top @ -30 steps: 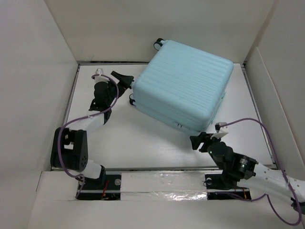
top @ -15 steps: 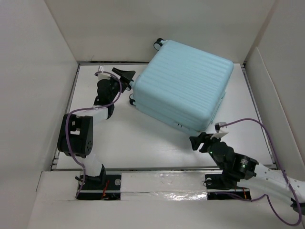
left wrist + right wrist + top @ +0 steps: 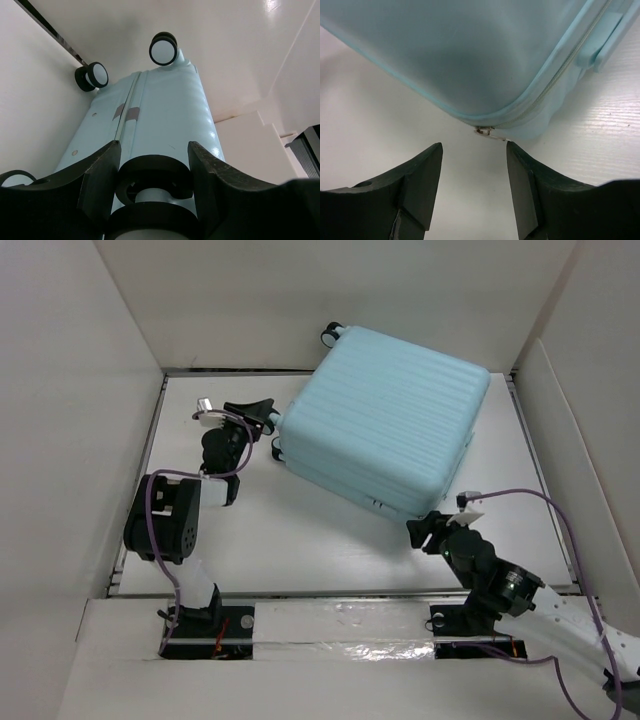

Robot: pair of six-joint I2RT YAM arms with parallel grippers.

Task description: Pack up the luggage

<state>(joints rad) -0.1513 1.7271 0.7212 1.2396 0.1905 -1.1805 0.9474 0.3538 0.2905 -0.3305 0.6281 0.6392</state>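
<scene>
No legible text, brand, number or sign on luggage or elsewhere.

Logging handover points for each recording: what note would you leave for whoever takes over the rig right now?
Grippers: the left gripper has its jaws around a corner wheel of the luggage; a firm grip cannot be confirmed. The right gripper is open and empty, facing the zipper pull.
Things: luggage closed, lying flat and angled on the table.
Done: no packing is visible; contents hidden.
Left: open it, pack, close.
</scene>
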